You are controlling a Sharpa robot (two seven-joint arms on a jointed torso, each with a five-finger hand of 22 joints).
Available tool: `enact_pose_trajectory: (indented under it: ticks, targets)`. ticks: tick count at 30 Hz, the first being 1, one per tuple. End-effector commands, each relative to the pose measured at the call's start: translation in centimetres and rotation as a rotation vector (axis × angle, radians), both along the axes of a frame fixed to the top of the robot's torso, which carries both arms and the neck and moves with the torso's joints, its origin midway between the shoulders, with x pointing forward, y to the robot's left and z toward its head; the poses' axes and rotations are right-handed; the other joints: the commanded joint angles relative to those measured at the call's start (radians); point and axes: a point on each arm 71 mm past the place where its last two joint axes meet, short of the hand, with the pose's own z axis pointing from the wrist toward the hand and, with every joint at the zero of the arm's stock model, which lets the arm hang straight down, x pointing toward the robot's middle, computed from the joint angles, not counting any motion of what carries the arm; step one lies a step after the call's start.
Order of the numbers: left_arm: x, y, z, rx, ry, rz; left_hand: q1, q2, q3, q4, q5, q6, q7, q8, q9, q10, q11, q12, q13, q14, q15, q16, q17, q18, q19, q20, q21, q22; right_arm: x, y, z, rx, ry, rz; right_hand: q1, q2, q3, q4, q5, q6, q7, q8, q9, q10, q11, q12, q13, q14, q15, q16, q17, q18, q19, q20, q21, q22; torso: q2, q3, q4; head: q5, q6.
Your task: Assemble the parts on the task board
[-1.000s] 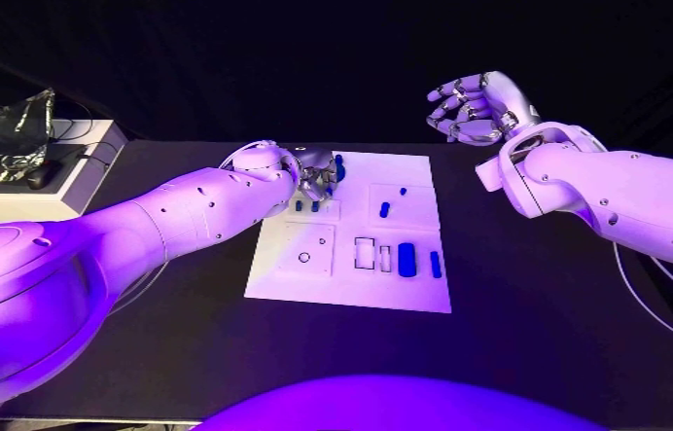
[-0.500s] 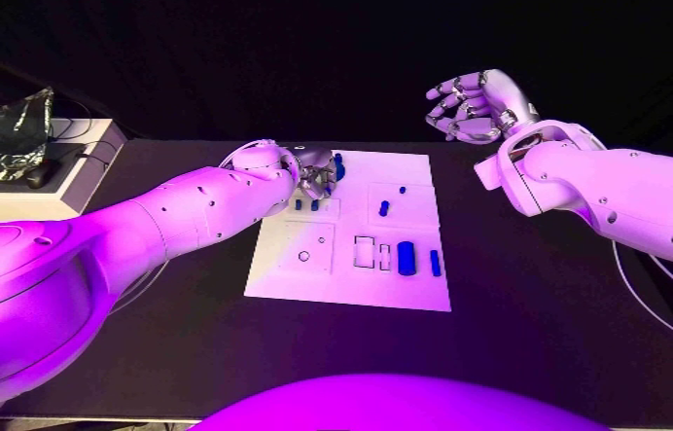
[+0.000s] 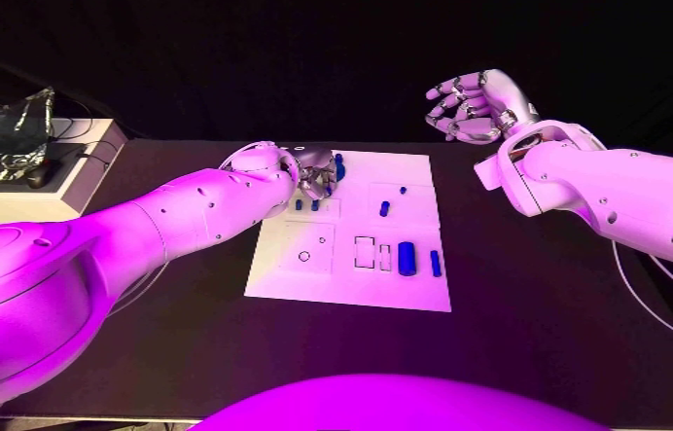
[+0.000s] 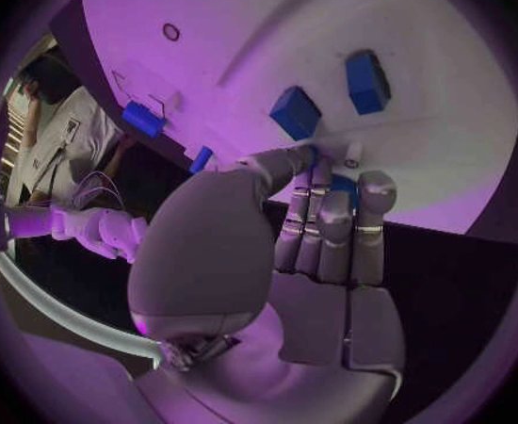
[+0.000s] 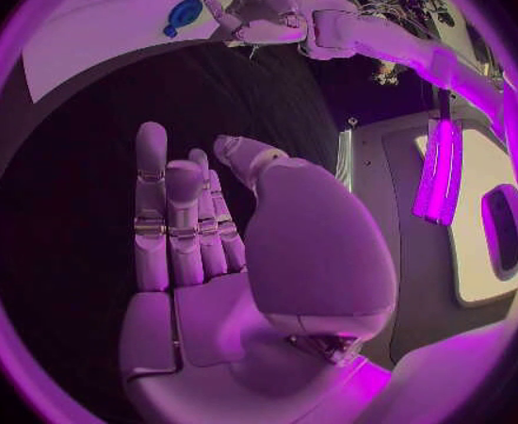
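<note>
2 hands: our left hand [image 3: 311, 170] pinches a blue part [image 4: 344, 185] at its fingertips over the board [image 3: 415, 173]; right hand [image 3: 470, 108] hangs empty, fingers apart.

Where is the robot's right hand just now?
In the head view the right hand is raised at the picture's right, past the far right corner of the white task board, holding nothing.

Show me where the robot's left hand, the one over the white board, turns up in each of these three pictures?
Head view: the left hand is at the far left corner of the task board.
Left wrist view: the left hand rises through the middle, fingertips at the board's edge.
Right wrist view: the left hand sits small near the top rim.
Shared landmark: the white task board.
</note>
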Motion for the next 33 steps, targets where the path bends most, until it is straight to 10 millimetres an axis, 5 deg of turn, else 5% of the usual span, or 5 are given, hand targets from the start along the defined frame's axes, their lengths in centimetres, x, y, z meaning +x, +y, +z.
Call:
enact_pose_trajectory:
  ticks: [1,17,33]
  targets:
    - [-0.3,-0.2,0.2,-0.058,-0.007,-0.013,-0.007,0.006,0.0,-0.006,0.0,0.004,0.001,-0.004,-0.001,0.008,0.001,-0.005,-0.001,0.007,0.001,0.004,0.0,-0.016,0.004,0.0,0.006,0.001,0.0,0.2,0.1,-0.002,-0.005,0.018,-0.009,0.002,0.001,-0.005,0.004,0.004,0.002,-0.006,0.001,0.007,0.003,-0.004,-0.001,-0.001,0.005,-0.005,0.001,0.01,0.004,0.003,-0.004,0.001,0.0,0.0,0.0,0.001,-0.003]
    - [-0.4,2.7,2.1,-0.222,0.039,0.061,-0.015,0.005,0.002,-0.014,0.002,0.007,0.009,-0.014,-0.001,0.02,0.006,-0.031,-0.005,0.009,0.005,0.005,-0.001,-0.018,0.007,0.004,0.014,0.009,0.0,-0.3,0.1,-0.005,-0.006,0.009,-0.009,0.002,0.001,-0.005,0.004,0.004,0.002,-0.006,0.001,0.007,0.003,-0.004,-0.001,-0.001,0.005,-0.005,0.001,0.01,0.004,0.003,-0.004,0.001,-0.001,-0.0004,0.0029,-0.004,0.001]
    - [-0.2,4.5,2.1,-0.122,-0.029,0.066,-0.018,0.003,-0.001,-0.016,0.001,0.01,0.008,-0.015,-0.001,0.024,0.006,-0.036,-0.005,0.008,0.005,0.005,-0.006,-0.018,0.007,0.004,0.015,0.01,0.0,-0.4,0.1,-0.007,-0.005,0.006,-0.008,0.002,0.001,-0.006,0.004,0.004,0.002,-0.007,0.001,0.009,0.003,-0.006,-0.004,0.0,0.005,-0.005,0.003,0.01,0.005,0.003,-0.004,0.001,0.0,-0.0005,0.0001,0.001,-0.001]
